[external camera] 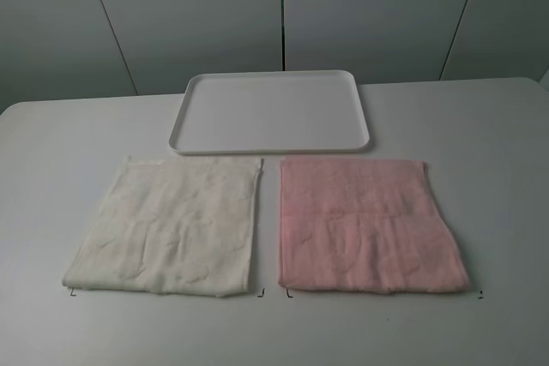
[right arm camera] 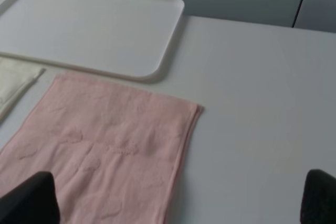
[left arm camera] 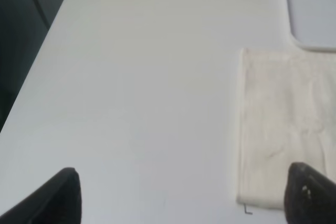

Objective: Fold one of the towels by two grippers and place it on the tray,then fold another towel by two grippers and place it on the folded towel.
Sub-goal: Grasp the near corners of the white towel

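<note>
Cream towel (external camera: pixel 167 227) is laid flat at left, pink towel (external camera: pixel 371 225) just beside it, tray (external camera: pixel 270 109) just behind both. No fold is begun, so a towel's corners are judged due for gripping. Left tool (left arm camera: pixel 184 195) and right tool (right arm camera: pixel 176 198) are released, empty. White desk (external camera: pixel 69 143); grey panelled wall (external camera: pixel 189 15).

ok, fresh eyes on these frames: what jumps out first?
The pale pink towel, flat on the right of the white table, is the only colour. A cream towel lies flat beside it on the left, not touching, and a white tray sits just behind both.
</note>
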Robot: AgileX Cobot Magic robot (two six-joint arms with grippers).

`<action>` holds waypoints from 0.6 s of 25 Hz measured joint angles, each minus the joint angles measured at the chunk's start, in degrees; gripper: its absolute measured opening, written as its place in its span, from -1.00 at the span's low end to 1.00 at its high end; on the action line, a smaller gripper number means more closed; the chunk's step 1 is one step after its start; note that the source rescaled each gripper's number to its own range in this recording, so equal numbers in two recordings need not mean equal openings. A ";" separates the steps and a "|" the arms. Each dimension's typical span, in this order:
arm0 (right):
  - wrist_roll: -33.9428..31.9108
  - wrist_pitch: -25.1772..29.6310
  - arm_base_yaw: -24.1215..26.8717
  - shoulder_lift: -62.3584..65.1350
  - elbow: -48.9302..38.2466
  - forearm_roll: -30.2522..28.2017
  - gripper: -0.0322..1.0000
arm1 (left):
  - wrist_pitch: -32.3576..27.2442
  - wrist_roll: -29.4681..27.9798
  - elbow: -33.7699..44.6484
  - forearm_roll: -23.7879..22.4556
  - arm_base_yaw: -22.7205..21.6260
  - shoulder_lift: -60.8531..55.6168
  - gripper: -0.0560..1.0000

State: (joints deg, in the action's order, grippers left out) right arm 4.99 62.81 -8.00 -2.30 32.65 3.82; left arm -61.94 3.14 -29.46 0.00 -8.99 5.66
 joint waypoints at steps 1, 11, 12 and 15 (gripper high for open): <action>0.47 0.00 0.00 -2.12 1.40 0.00 1.00 | 0.00 1.04 0.00 0.47 0.00 2.24 0.98; 15.98 -0.84 0.00 -30.24 12.44 5.10 1.00 | 0.96 23.79 -7.29 7.57 0.00 27.36 0.98; 18.59 -0.84 0.00 -33.24 13.34 6.66 1.00 | 0.96 25.70 -8.64 7.68 0.00 29.92 0.98; 25.73 -0.93 -0.22 -41.32 15.72 11.81 1.00 | 1.07 33.72 -11.33 7.68 0.12 36.75 0.98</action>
State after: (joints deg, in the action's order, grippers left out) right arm 30.73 61.88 -8.23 -43.62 48.37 15.63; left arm -60.88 36.87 -40.79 7.68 -8.87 42.40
